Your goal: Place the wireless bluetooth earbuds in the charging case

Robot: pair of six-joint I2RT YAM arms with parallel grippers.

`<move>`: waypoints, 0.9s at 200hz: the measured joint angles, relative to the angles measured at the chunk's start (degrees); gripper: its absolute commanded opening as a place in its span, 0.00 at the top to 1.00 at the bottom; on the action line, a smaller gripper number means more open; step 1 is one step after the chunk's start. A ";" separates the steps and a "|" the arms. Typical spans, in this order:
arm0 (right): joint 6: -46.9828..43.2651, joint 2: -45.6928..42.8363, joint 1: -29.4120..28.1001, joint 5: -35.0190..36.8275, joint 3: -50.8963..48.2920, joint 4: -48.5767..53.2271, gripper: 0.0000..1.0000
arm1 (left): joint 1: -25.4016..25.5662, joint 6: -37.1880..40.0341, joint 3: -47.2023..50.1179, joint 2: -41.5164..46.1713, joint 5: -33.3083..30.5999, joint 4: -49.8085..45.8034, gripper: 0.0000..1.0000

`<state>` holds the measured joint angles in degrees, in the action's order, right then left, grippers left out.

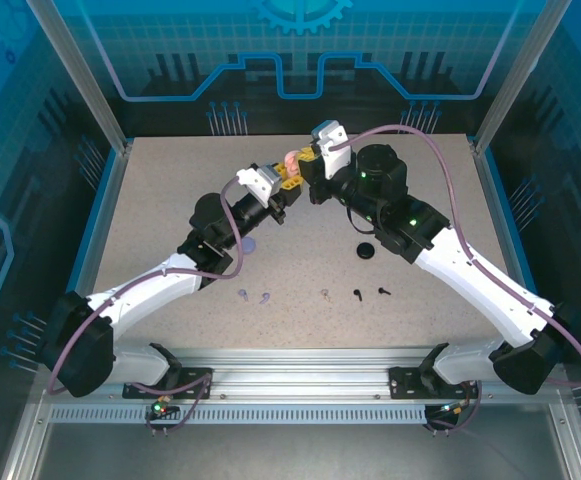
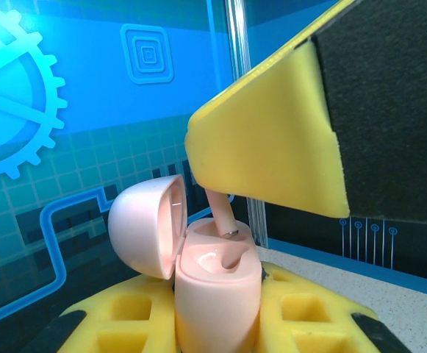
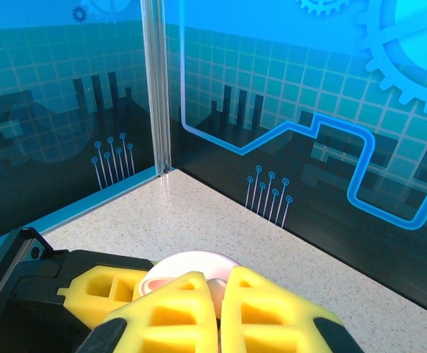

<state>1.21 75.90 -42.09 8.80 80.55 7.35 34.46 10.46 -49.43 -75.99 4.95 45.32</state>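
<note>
Lab robot cell, not a home: speckled table (image 1: 170,200) boxed in by alu posts (image 1: 80,70) w/ blue gear-and-circuit panels (image 1: 300,60) across top & sides; robot arms (image 1: 155,285) bolted to slotted rail (image 1: 300,375) at bottom centre.

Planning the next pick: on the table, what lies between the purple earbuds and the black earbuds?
One pink earbud lying loose, seen in the top view.

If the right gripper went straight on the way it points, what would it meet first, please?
The right gripper would most likely meet the open pink charging case, held by the left gripper, just beyond its pink earbud.
</note>
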 measured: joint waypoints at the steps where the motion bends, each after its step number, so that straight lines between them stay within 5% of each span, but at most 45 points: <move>1: 0.00 0.00 0.00 0.00 0.00 0.00 0.96 | 0.00 0.00 -0.02 0.00 0.00 -0.02 1.00; 180: -0.46 -0.72 0.04 -0.02 -3.87 -2.49 1.00 | -0.11 -1.53 -1.11 -0.37 0.39 -3.02 1.00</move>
<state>0.75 75.18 -42.04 8.78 76.69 4.86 34.35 8.93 -50.54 -76.36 5.34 42.30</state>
